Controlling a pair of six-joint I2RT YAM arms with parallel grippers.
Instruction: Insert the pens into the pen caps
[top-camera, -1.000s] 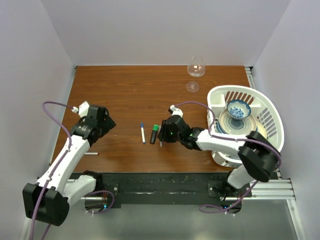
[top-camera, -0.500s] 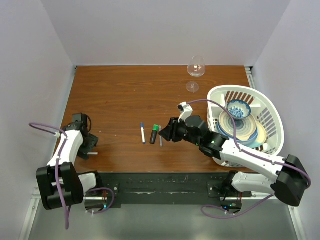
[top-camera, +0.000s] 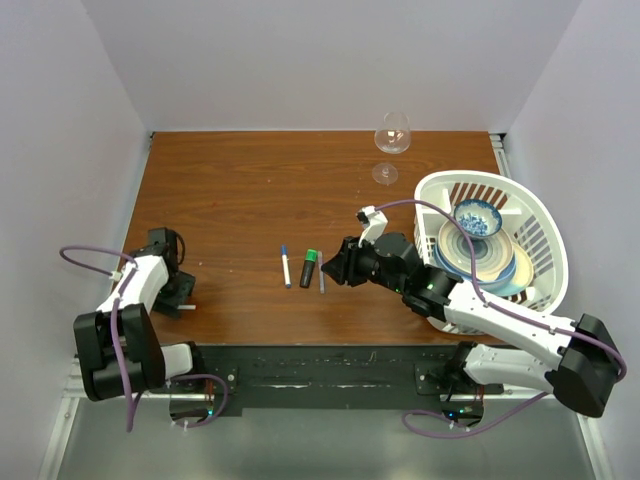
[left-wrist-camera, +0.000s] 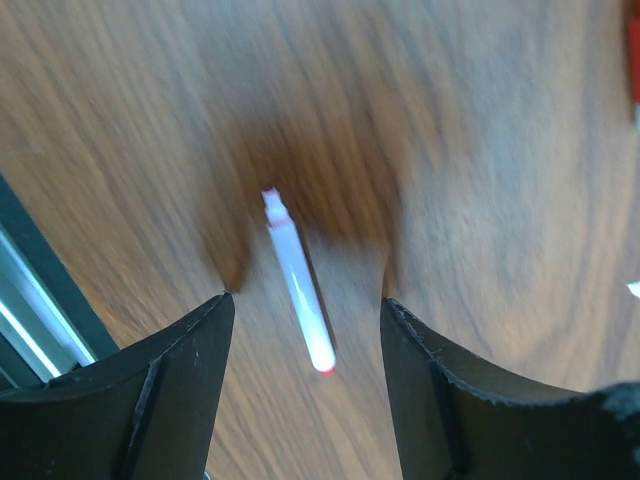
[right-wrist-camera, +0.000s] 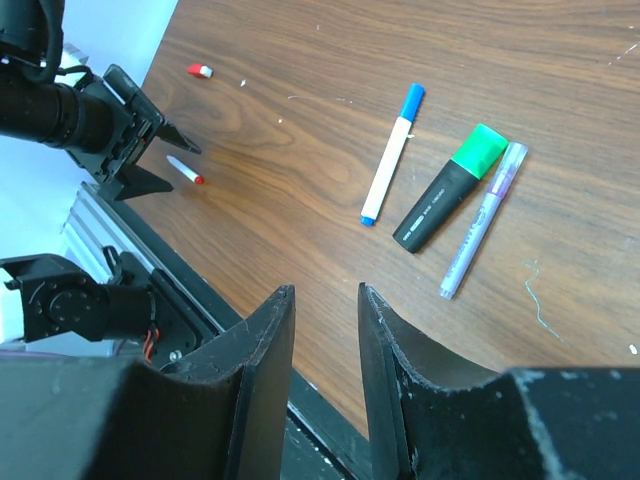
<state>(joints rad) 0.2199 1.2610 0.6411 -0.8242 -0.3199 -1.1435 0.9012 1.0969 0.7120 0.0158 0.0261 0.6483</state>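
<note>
Straddling a white pen with red tip (left-wrist-camera: 297, 285), the left end effector (left-wrist-camera: 305, 303) sits low at the near left edge of the bench (top-camera: 240, 190). Its jaws are open, one finger (left-wrist-camera: 170, 385) on each side of the pen. There's a gap on both sides, so no contact and nothing gripped. The pen lies flat on the wood, roughly centred in the gap and slightly angled. A red cap (right-wrist-camera: 200, 70) lies loose on the bench a little away from that pen, not touching it.

The right end effector (right-wrist-camera: 325, 290) hovers above the middle of the bench, tilted down toward the other pens. Its jaws are only narrowly apart and hold nothing.

Three pens lie in a loose row just ahead of it:
- white pen with blue cap (right-wrist-camera: 391, 153), leftmost and apart from the others
- black marker (right-wrist-camera: 450, 187) with a green cap on, in the middle
- grey pen (right-wrist-camera: 484, 220), thin, right beside the marker; can't tell if they touch

All three lie flat, roughly parallel to each other.

On the right side of the bench, a white basket (top-camera: 545, 215) holds stacked plates (top-camera: 500, 262) and a blue-patterned bowl (top-camera: 478, 216). A wine glass (top-camera: 392, 133) stands at the far edge, well apart from the pens.
</note>
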